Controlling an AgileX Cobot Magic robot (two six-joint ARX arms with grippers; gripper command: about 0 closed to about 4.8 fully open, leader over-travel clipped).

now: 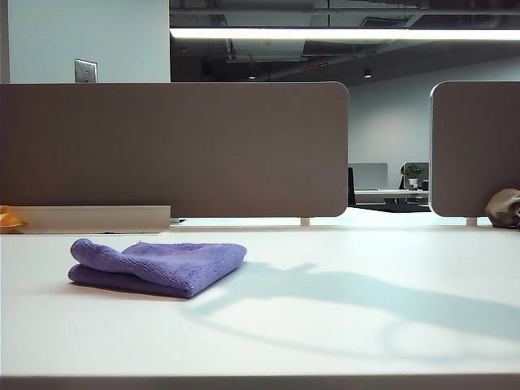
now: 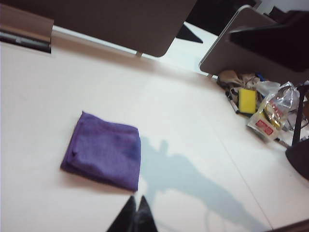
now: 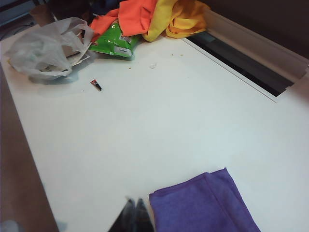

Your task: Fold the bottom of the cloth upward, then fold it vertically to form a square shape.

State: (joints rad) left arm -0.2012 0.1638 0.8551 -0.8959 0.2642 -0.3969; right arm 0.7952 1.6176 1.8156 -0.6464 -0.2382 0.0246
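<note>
A: How are the pincers shown?
B: The left gripper (image 2: 134,212) and the right gripper (image 3: 133,213) are both shown closed and empty, raised above the table (image 1: 341,325) near the cloth (image 2: 104,150).
A: Where is the cloth placed?
B: It is seen folded into a compact square, laid flat on the table's left half.

Exterior view sits low at table level; both wrist views look down from above — all share the cloth (image 1: 158,266).
</note>
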